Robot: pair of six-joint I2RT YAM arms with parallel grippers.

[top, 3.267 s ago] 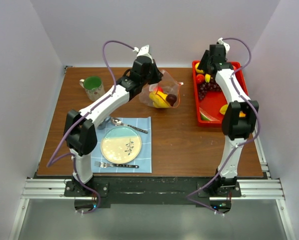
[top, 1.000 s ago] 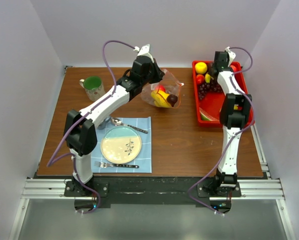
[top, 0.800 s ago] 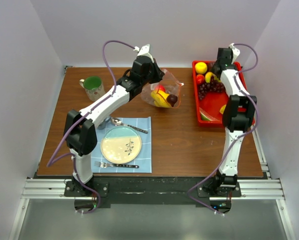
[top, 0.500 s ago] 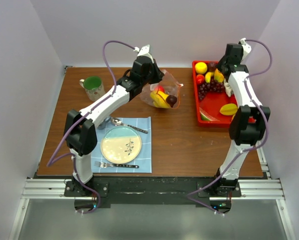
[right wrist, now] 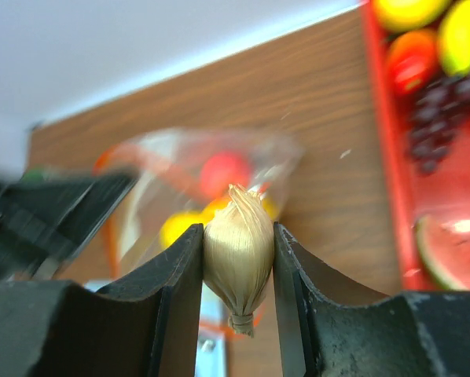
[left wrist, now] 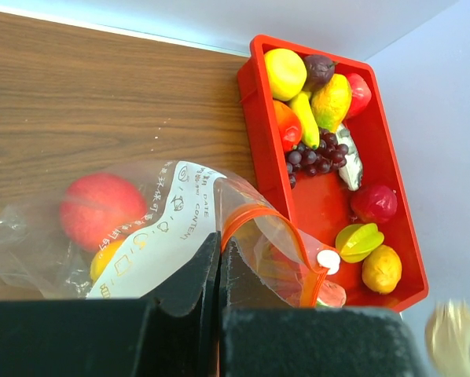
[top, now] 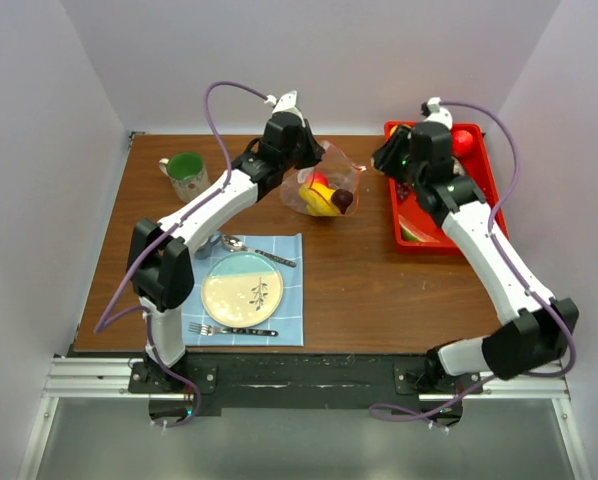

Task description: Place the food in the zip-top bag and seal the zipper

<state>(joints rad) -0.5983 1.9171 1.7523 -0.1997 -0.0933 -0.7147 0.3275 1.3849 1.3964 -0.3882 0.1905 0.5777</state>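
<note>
Left gripper (left wrist: 219, 255): the jaws are pinched right down on the near rim of the zip-top bag (left wrist: 141, 232), holding its mouth lifted off the table (left wrist: 101, 86). The zipper (left wrist: 255, 216) curves open in a loop on the tray side. A red piece (left wrist: 101, 210) and a yellow piece (left wrist: 103, 263) lie inside.

Right gripper (right wrist: 236, 271): it is closed on a pale golden, onion-shaped piece (right wrist: 236, 232), gripped across its middle and carried in the air between the bag and the red tray (top: 479, 190). More food lies in the tray, grapes (left wrist: 317, 155) included.

Assessment: the step in hand is delivery into the bag. The opening is narrow and soft. The piece should therefore enter along the loop's axis and be released only once past the zipper. It must not push the rim out of the left pinch, which should be kept firm and high.
</note>
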